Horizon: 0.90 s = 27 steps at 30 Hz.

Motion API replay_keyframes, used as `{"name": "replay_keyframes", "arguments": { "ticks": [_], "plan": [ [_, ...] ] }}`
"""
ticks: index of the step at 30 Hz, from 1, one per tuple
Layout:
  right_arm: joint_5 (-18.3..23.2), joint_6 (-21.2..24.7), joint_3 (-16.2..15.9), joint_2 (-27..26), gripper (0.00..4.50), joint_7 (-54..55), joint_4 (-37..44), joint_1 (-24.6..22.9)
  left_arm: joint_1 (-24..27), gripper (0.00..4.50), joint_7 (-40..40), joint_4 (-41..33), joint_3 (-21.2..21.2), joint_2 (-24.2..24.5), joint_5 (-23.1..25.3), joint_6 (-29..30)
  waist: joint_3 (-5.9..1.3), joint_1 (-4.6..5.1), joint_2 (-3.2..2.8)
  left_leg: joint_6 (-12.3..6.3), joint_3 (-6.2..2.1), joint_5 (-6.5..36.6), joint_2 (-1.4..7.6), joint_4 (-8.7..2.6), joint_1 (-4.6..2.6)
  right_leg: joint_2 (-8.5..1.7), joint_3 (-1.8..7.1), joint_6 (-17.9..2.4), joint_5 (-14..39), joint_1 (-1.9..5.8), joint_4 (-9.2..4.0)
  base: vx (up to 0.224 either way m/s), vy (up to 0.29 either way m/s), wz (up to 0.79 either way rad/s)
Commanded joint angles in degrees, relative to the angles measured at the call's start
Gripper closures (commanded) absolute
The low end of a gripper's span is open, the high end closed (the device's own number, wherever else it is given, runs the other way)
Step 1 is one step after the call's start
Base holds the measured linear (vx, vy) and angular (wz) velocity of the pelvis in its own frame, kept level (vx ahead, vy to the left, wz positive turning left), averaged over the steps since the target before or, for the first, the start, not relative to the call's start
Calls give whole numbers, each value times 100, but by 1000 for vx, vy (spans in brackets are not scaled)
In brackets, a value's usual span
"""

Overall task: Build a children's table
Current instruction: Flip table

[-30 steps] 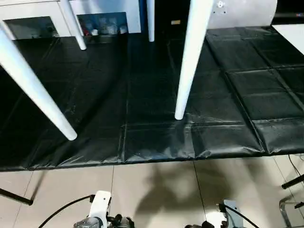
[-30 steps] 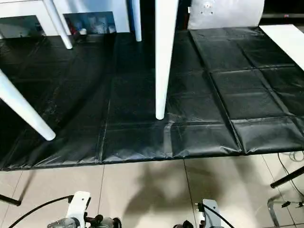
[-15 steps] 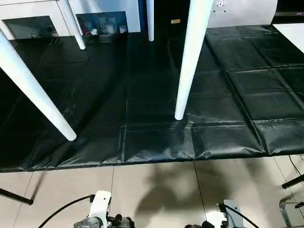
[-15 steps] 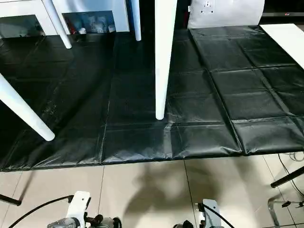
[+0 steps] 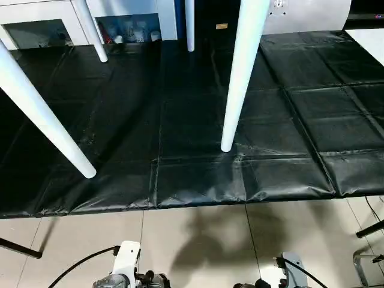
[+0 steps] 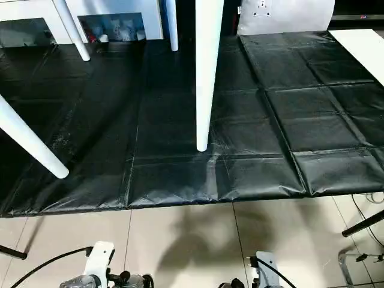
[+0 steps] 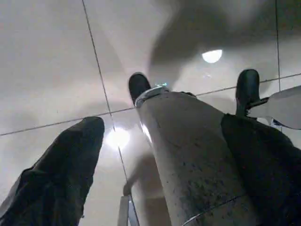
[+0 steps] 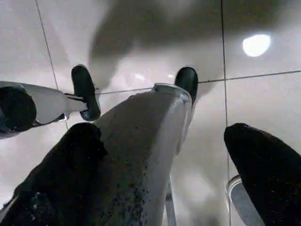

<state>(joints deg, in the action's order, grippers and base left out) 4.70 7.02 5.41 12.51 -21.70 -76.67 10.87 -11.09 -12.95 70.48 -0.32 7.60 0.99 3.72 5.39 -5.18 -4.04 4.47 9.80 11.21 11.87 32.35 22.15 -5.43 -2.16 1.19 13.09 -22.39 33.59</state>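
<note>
While legs (image 5: 237,78) stand ahead, wrist views show floor tiles (image 7: 47,61).

View tilts a bit; scene itself static.
Whole pic drifts slightly vs 1 s ago, so cam moves, not objs: table legs (image 5: 237,84) sit on same spots of black mat (image 5: 288,120), no obj shifts.
</note>
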Motion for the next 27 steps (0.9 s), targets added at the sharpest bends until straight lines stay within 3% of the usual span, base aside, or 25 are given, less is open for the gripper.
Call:
{"name": "replay_keyframes", "arguments": {
  "ticks": [1, 27],
  "plan": [
    [-47, 69, 4, 23, 0, 27, -101, -126, 139, 6, 33, 109, -6, 26, 73, 110, -162, -14, 30, -523, 6, 1025, 169, -418, -44, -289, 109, -1595, -156, 195, -346, 0, 0, 0],
    [-47, 69, 4, 23, 0, 27, -101, -126, 139, 6, 33, 109, -6, 26, 73, 110, -153, -13, 22, -515, 7, 1046, 179, -433, -49, -291, 105, -1599, -122, 192, -355, 0, 0, 0]
  ]
}}
